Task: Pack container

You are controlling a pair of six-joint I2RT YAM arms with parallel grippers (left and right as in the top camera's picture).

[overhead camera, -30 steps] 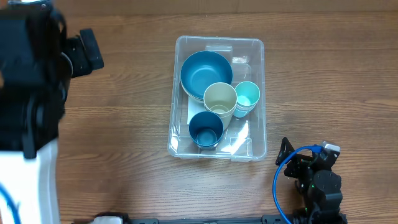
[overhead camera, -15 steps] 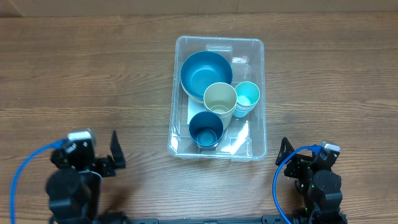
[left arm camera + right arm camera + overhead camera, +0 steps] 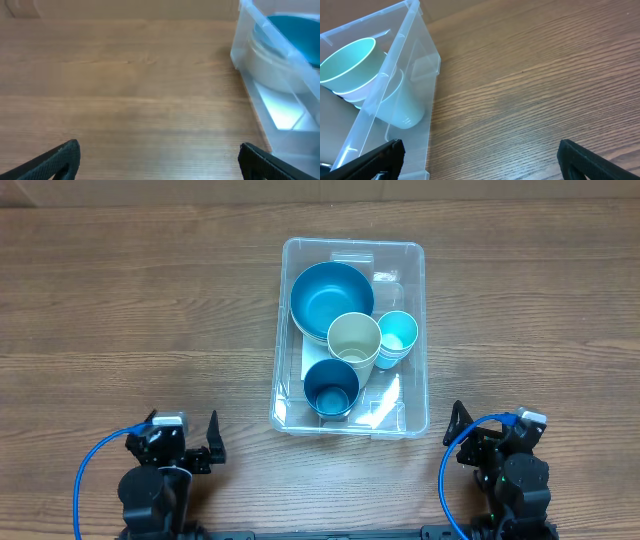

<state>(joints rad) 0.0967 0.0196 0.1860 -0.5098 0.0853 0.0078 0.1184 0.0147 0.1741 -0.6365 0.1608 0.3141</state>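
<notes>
The clear plastic container [image 3: 415,330] stands at the table's middle. Inside it are a blue bowl [image 3: 331,295] on a cream bowl, a cream cup [image 3: 353,340], a dark blue cup [image 3: 330,388] and stacked teal cups [image 3: 397,335]. My left gripper [image 3: 200,442] is open and empty at the front left, with the container's corner [image 3: 260,75] to its right in the left wrist view. My right gripper [image 3: 472,435] is open and empty at the front right, next to the container's wall [image 3: 400,75], with the teal cups [image 3: 350,62] showing behind it.
Bare wooden tabletop [image 3: 150,310] lies on both sides of the container. Blue cables loop by each arm's base at the front edge.
The left arm has come down from the upper left and settled at the front left near the table edge. The right arm and the container's contents have not moved.
</notes>
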